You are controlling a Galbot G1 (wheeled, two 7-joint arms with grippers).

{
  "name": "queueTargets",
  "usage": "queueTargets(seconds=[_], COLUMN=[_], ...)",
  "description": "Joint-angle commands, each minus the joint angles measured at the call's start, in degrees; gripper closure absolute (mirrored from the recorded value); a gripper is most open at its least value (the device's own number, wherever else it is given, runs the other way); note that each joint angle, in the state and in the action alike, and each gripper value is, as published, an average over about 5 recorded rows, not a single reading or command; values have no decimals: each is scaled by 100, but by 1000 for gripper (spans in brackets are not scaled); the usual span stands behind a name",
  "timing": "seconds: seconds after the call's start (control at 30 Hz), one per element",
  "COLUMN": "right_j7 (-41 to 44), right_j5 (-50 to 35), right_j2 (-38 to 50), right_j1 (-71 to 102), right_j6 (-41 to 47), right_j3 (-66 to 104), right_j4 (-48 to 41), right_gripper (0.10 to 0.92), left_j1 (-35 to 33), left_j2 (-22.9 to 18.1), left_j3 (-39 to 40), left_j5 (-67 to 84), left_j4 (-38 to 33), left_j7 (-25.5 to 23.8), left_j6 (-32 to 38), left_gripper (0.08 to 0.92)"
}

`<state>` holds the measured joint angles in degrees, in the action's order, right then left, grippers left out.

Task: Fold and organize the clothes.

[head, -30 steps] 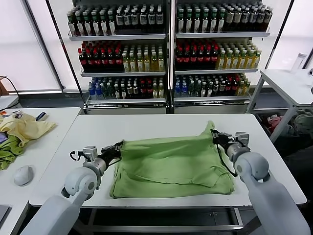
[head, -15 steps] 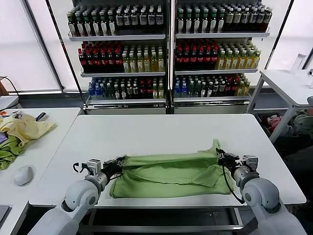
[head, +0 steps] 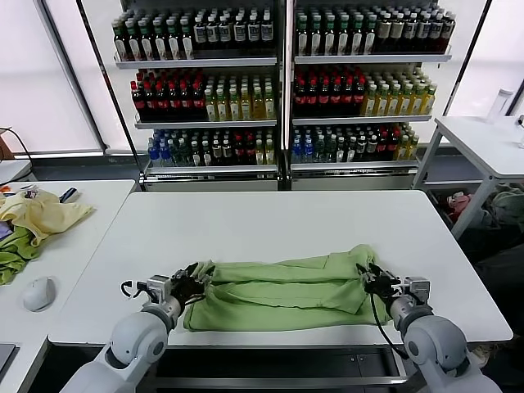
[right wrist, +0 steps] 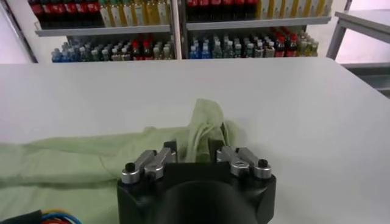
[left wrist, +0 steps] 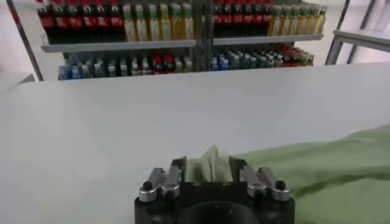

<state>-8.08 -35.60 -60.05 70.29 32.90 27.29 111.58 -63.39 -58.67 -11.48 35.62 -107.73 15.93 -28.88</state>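
A tall glass-fronted cooler (head: 282,82) stocked with rows of coloured bottles fills the back of the head view. In front of it stands the wide white rectangular surface (head: 278,221) that carries the work. Beyond its left edge a second white surface (head: 49,311) holds a crumpled pale yellow garment (head: 41,214), a darker green cloth (head: 15,255) and a white computer mouse (head: 38,292); another white table (head: 483,143) stands to the right.

The light green short-sleeved polo shirt of soft fabric (head: 282,295) lies near the front edge of the main surface, folded into a long low band running from left to right. Its upper layer is doubled over the lower one, with creases running along its length. No print shows on the side facing up.

The left gripper (head: 190,282) sits low at the shirt's left end, its fingers (left wrist: 178,172) opening around a bunched fold of green cloth that stands up between them. The right gripper (head: 370,278) sits at the shirt's right end, its fingers (right wrist: 166,152) likewise opening around a raised tuft of the fabric. Both grippers are just above the surface, with the shirt lying between them.
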Motion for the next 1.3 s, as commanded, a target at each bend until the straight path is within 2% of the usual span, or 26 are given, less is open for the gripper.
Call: queueTargets(seconds=[0.03, 0.17, 0.27, 0.57, 0.7, 1.03, 1.13, 1.3], right_j7=[-9, -11, -11, -10, -12, -19, -18, -19], right_j5=[106, 125, 133, 128, 127, 95, 97, 97], right_j2=[-23, -42, -59, -16, 0, 67, 85, 78], right_j1=[255, 278, 290, 308, 317, 309, 336, 361], right_j6=[-44, -72, -81, -117, -126, -127, -132, -142], right_j3=[102, 73, 61, 87, 99, 215, 227, 255], right_j4=[222, 231, 253, 310, 333, 454, 488, 522], right_gripper=[416, 296, 230, 203, 203, 203, 203, 203], left_j1=[-828, -829, -802, -965, -1056, -1088, -1076, -1094], left_j2=[-867, -1182, -1383, -1721, -1778, -1795, -1629, -1103], left_j3=[-387, -470, -531, -543, -530, -590, -775, -1327], left_j5=[-748, -940, -1023, -1053, -929, -820, -782, -321], left_j4=[-332, -93, 87, 162, 110, -8, -40, -179], left_j7=[495, 660, 791, 863, 793, 495, 406, 303], left_j6=[272, 361, 401, 470, 511, 646, 650, 583], left_gripper=[342, 234, 187, 193, 285, 579, 666, 804])
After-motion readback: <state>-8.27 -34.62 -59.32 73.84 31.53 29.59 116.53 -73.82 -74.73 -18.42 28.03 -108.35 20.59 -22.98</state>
